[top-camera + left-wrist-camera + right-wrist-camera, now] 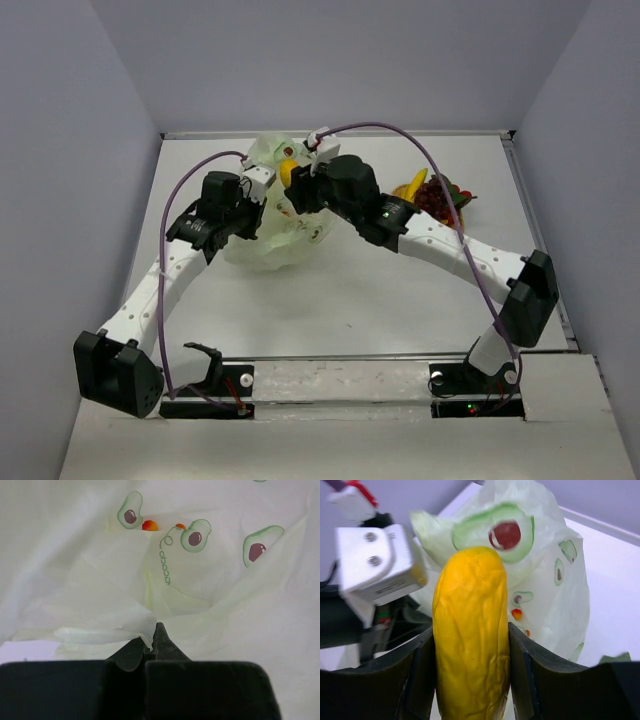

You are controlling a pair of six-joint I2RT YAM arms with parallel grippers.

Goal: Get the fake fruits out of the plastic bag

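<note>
The pale green plastic bag [275,215] printed with avocados sits at the back middle of the table. My left gripper [152,635] is shut on a fold of the bag [100,630]. My right gripper [470,650] is shut on a yellow-orange oblong fake fruit [470,640], which stands up between its fingers just in front of the bag [545,590]. From above, that fruit [288,170] shows at the bag's top edge, with the right gripper [297,185] beside the left one [262,195]. Other fake fruits, a yellow banana [416,184] and dark red grapes [436,200], lie at the back right.
The left arm's white wrist block [375,562] and its cable sit close on the left of the held fruit. The purple cables [400,135] arch over both arms. Grey walls enclose the table on three sides.
</note>
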